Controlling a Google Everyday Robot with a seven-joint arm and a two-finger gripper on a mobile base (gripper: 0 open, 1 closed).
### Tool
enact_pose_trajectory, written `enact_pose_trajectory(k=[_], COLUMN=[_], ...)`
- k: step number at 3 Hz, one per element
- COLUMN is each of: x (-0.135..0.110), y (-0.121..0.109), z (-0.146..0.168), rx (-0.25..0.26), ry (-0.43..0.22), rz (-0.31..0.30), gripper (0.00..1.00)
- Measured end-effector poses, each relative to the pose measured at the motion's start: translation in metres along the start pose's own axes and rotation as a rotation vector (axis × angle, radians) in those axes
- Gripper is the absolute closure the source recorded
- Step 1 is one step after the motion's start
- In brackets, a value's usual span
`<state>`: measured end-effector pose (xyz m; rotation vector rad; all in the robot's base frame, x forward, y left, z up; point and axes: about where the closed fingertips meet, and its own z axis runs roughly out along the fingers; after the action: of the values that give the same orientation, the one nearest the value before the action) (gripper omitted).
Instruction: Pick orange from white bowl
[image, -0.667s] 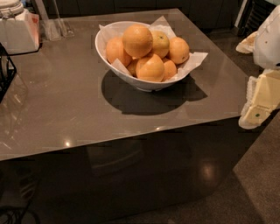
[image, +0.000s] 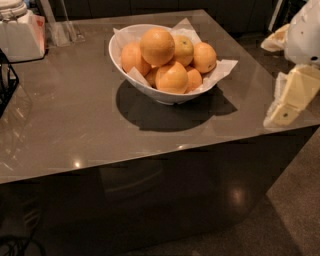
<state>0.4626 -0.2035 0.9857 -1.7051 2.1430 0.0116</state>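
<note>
One relation governed the move: the orange (image: 157, 46) lay to the view's left of my pincer (image: 291, 96) and farther back across the bench (image: 75, 117). The two were well apart, with the right wall of the bowl (image: 150, 89) and a flap of paper (image: 225, 66) between them.

The orange sat on top of the heap in the bowl, toward the rear. It rested on smaller fruit (image: 172, 77) and touched the yellowish one (image: 184, 49) beside it. Its upper half stood clear above the rim. Being round, it offered no long axis. I judged that no particular wrist turn was called for, only a spread wide enough for the largest fruit in the heap.

My pincer hung at the bench's right edge, near the front corner, cream-coloured, with its lower end angled down and toward the view's left. It was spread fully open. No object was seen in it. The white arm casing (image: 305, 35) stood above it at the right edge of the view.

I judged the reach just begun. The path would need to rise over the rim, travel left and back, then descend onto the orange from above. Risk: a low path could catch the paper or nudge the neighbouring fruit.
</note>
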Motion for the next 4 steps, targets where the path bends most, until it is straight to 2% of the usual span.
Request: enact_pose_trajectory(k=[1,2,3,4], x=[-0.042,-0.087,-0.099,-0.108], y=[-0.038,-0.076,-0.096,-0.1], z=[0.019,0.048,0.038,0.045], rx=[-0.083,-0.175,-0.127,-0.121], ry=[-0.159,-0.292,-0.341,-0.384], rz=[-0.049,-0.072,-0.08,-0.091], gripper=[0.0,0.0,0.0,0.0])
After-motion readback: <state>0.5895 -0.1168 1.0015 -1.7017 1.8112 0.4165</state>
